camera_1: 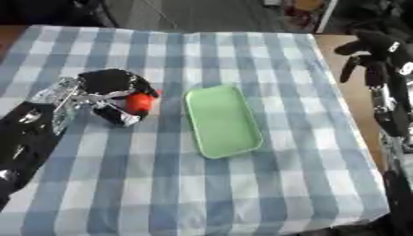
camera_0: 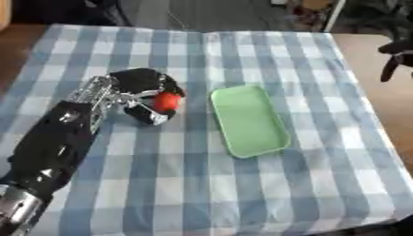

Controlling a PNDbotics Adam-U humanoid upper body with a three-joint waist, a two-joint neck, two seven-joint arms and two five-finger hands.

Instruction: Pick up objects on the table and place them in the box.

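The left hand (camera_0: 144, 94) curls around a small red object (camera_0: 166, 102) just left of the green tray (camera_0: 248, 120) — seemingly held; right hand (camera_1: 373, 55) hangs relaxed, empty. A shallow pinch could drop it short of the tray.

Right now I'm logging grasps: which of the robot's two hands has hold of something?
The left hand, over the checked cloth left of the green tray, is curled round a red object. The right hand hangs past the table's right edge, holding nothing.

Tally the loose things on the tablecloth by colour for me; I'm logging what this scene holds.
Red: 1, a small red object held in the left robot hand
Green: 1, the shallow green tray, nothing in it
Total: 2
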